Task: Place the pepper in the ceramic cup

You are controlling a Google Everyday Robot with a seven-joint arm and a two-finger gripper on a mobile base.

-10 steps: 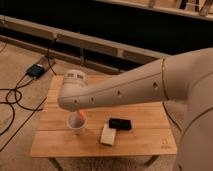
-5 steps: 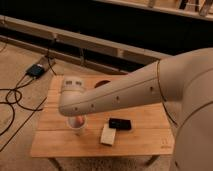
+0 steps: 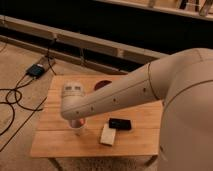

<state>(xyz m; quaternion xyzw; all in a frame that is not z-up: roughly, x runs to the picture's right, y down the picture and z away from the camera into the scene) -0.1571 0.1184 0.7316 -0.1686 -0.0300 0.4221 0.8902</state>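
Note:
The white ceramic cup (image 3: 77,127) stands near the front left of the wooden table (image 3: 55,142). An orange-red patch, the pepper (image 3: 76,122), shows at the cup's mouth. My arm reaches in from the right, and its rounded white end (image 3: 73,98) hangs directly over the cup. My gripper points down from that end and is hidden behind it, just above or at the cup's rim. It is shut, and I cannot tell whether it holds the pepper.
A dark red bowl (image 3: 102,85) sits at the table's back, partly behind my arm. A black flat object (image 3: 120,123) and a pale block (image 3: 107,135) lie right of the cup. Cables and a black box (image 3: 36,70) are on the floor at left.
The arm's end has sunk slightly toward the cup and drifted a little right. The things on the table have not moved.

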